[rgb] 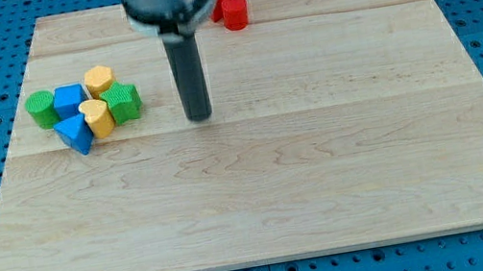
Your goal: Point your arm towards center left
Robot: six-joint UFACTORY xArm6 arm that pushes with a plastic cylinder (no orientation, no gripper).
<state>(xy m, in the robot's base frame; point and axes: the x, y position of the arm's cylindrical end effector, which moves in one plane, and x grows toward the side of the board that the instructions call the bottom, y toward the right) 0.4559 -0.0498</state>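
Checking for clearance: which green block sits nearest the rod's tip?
The green block on the cluster's right side, closest to my tip. The other green block sits at the cluster's far left edge.

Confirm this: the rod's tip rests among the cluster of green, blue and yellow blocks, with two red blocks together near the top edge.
Not quite. In the camera view my tip stands on bare board to the right of the cluster, apart from its nearest piece, the green block. The two red blocks do sit together near the top edge.
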